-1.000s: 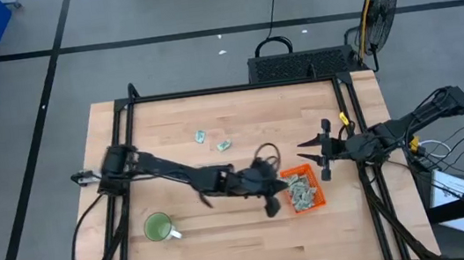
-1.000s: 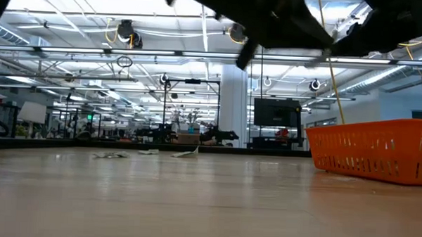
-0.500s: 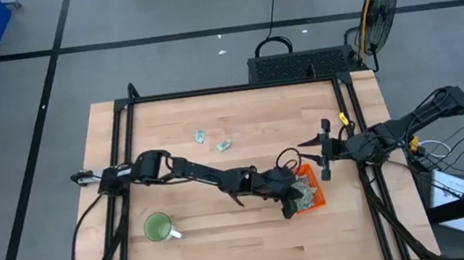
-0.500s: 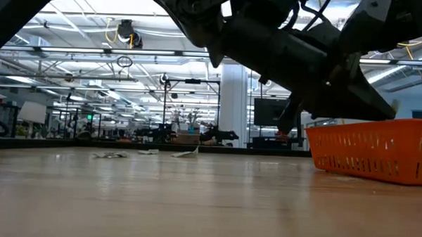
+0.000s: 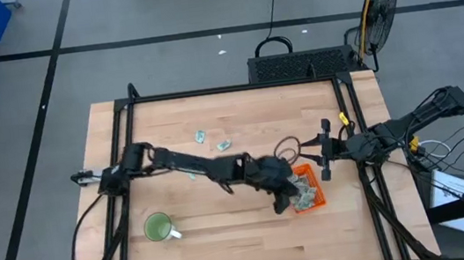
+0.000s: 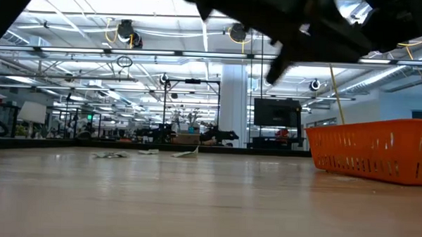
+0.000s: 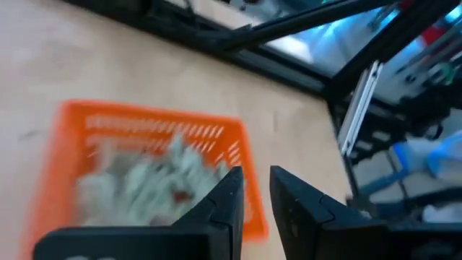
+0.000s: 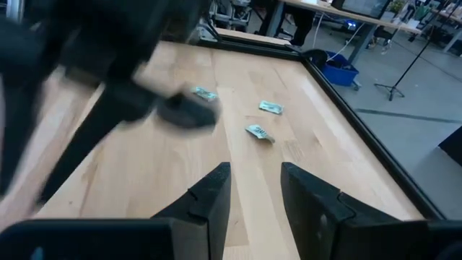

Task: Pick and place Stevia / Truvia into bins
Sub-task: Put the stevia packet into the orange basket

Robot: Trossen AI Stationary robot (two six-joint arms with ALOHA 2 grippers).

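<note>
The orange tray (image 5: 306,174) sits right of the table's middle, holding a heap of pale green and white sachets (image 5: 305,194). The left wrist view shows the tray (image 7: 144,119) and its heap (image 7: 151,180) too. My left gripper (image 5: 283,199) hangs above the tray's left near corner, open by a narrow gap (image 7: 256,188), with nothing between its fingers. Three loose sachets lie flat on the wood: two (image 5: 201,136) (image 5: 224,145) toward the far edge, and all three show in the right wrist view (image 8: 204,92) (image 8: 271,107) (image 8: 258,132). My right gripper (image 5: 320,156) waits just beyond the tray's far right corner, slightly open (image 8: 256,180) and empty.
A green mug (image 5: 157,226) stands near the left near corner. A black metal frame (image 5: 236,89) rims the table. In the low view the tray (image 6: 379,149) stands at the right, with the loose sachets (image 6: 148,151) lying far off on bare wood.
My left gripper moved right from beside the tray to over it and dipped down to the tray. It has since risen clear and drawn back a little toward the left. The loose sachets on the table have not moved.
</note>
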